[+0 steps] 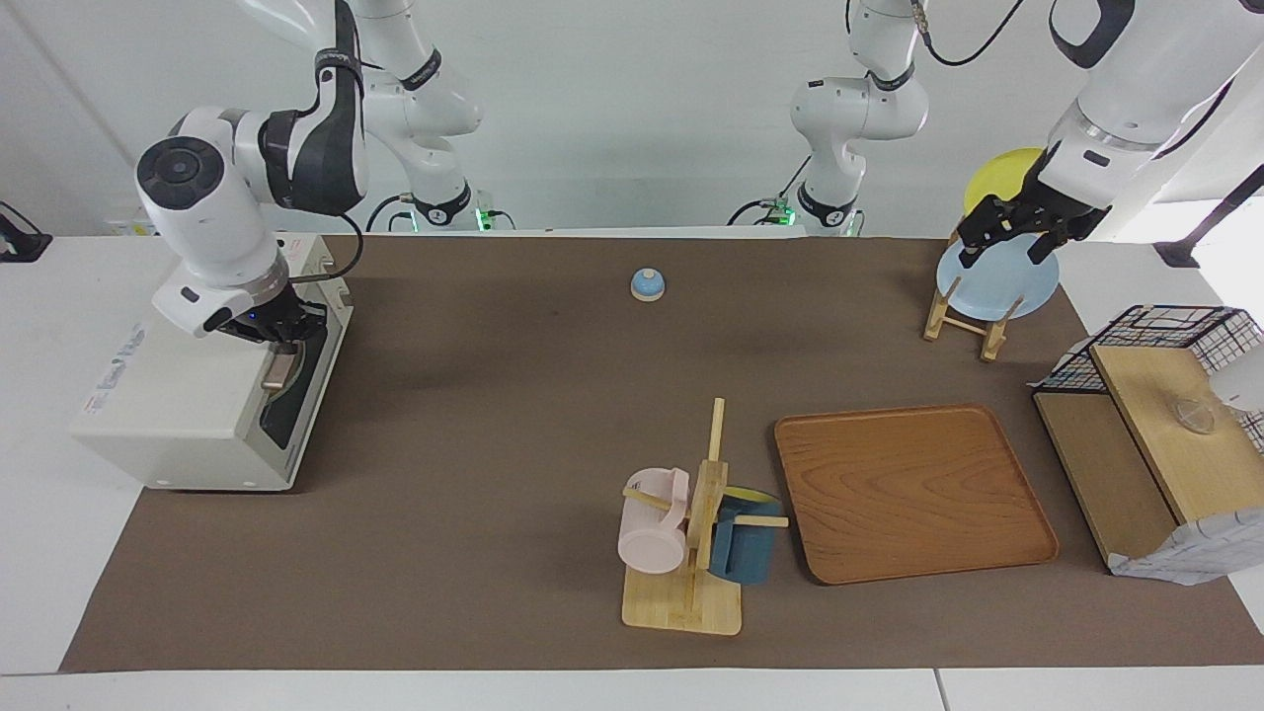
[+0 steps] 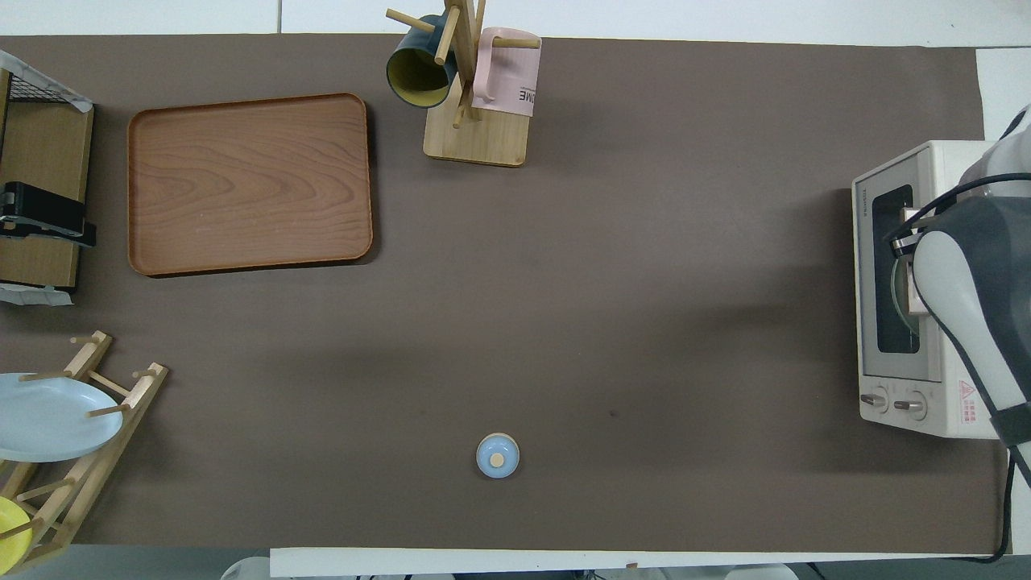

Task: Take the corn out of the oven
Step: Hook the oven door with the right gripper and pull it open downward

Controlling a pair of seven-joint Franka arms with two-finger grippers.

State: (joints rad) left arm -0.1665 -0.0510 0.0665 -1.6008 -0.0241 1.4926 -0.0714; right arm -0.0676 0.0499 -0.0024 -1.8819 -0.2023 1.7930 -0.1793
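The cream-white oven [image 1: 178,395] stands at the right arm's end of the table, its dark glass door [image 1: 296,400] shut. It also shows in the overhead view [image 2: 902,403]. My right gripper [image 1: 283,336] is down at the upper end of the door's tan bar handle [image 1: 278,373]; the arm covers most of the handle in the overhead view. The corn is hidden. My left gripper [image 1: 1007,247] hangs open and empty high up by the wire shelf.
A small blue bell [image 1: 647,284] sits mid-table, nearer the robots. A wooden tray [image 1: 908,494], a mug tree [image 1: 691,553] with pink and blue mugs, a wooden dish rack [image 1: 963,321] with a yellow plate [image 1: 1002,176], and a wire shelf [image 1: 1145,444] stand toward the left arm's end.
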